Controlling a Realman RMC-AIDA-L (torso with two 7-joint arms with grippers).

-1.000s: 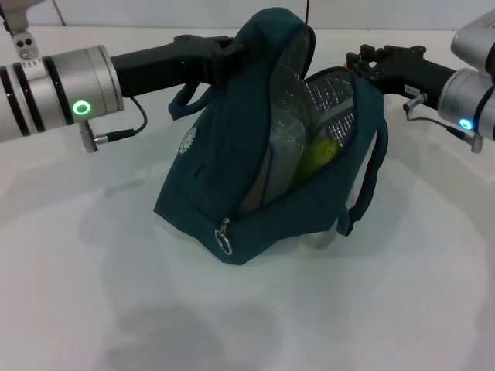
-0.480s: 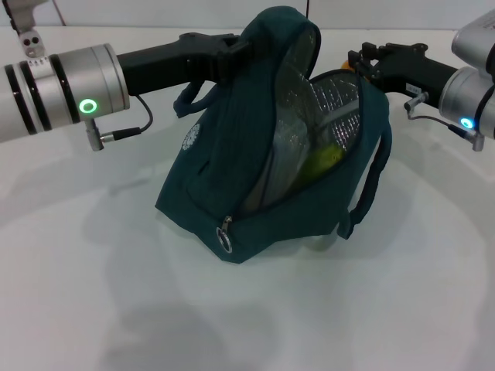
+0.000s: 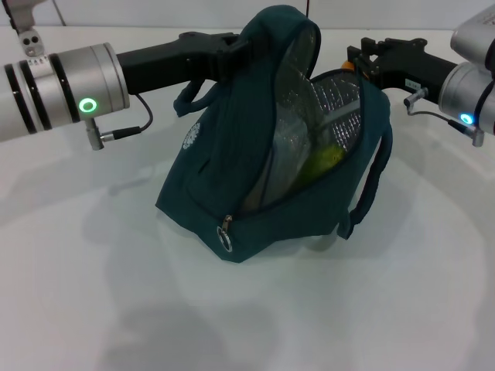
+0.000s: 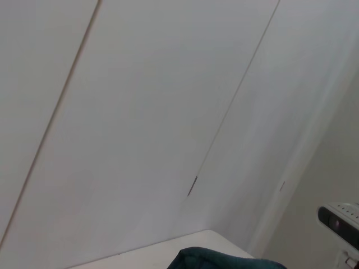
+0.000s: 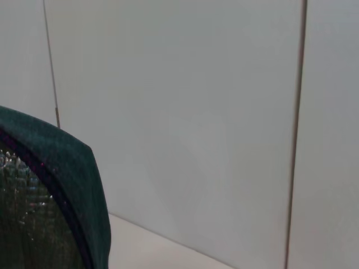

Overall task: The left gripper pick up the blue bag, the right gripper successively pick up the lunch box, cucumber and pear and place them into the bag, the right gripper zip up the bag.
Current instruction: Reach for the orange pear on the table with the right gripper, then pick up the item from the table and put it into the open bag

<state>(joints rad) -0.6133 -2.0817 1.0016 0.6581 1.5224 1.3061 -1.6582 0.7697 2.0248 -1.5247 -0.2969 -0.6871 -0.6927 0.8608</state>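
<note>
The blue bag (image 3: 209, 178) stands open on the white table, its top flap held up by my left gripper (image 3: 236, 52), which is shut on the fabric. Inside, against the silvery lining, the clear lunch box (image 3: 290, 143) and the green cucumber (image 3: 323, 161) lean together. At the bag's far right rim my right gripper (image 3: 357, 62) is shut on the pear (image 3: 350, 66), of which only an orange sliver shows. The left wrist view catches the top of the blue bag (image 4: 224, 260). The right wrist view shows the blue bag's rim (image 5: 67, 162) and lining.
The bag's ring zipper pull (image 3: 224, 241) hangs at the near lower end of the opening. One rope handle (image 3: 370, 182) droops on the right side. Bare white table (image 3: 116, 309) lies all around, and a grey wall stands behind.
The left arm shifted slightly right, still holding up the bag's flap. The right gripper closed further at the bag's rim, and an orange bit of pear came into sight.
</note>
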